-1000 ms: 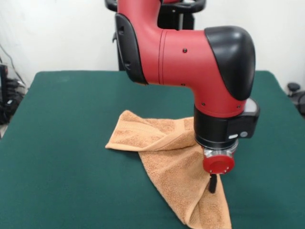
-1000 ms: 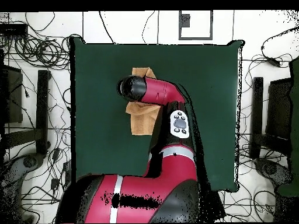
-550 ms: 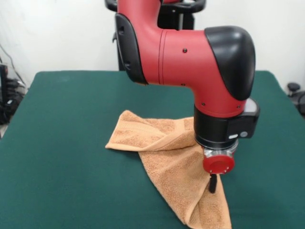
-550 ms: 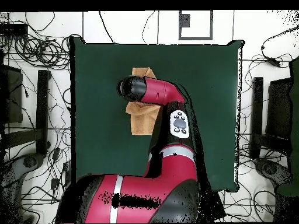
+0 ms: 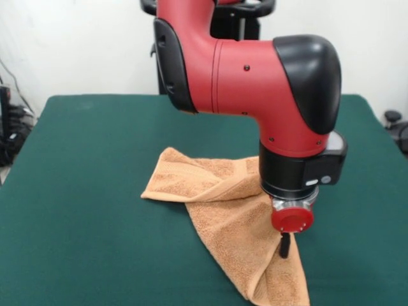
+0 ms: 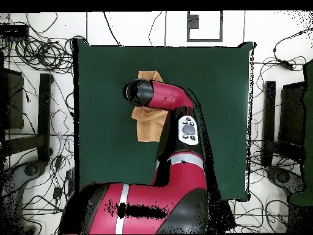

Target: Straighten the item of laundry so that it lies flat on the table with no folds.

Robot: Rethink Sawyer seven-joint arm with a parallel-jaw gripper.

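— Where is the towel (image 5: pixel 239 223)?
— I see it folded and creased on the green tabletop (image 5: pixel 83 191), near edge.
— And my gripper (image 5: pixel 285 245)?
— Down on the towel's right side; I cannot tell its state.

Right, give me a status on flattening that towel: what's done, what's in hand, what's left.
Done: nothing visibly yet; the towel lies folded over itself on the table, one flap crossing another. In hand: the gripper is down on the towel's right side in the front view; whether it grips is not clear. Left: unfolding the overlapped layers and spreading the towel flat.
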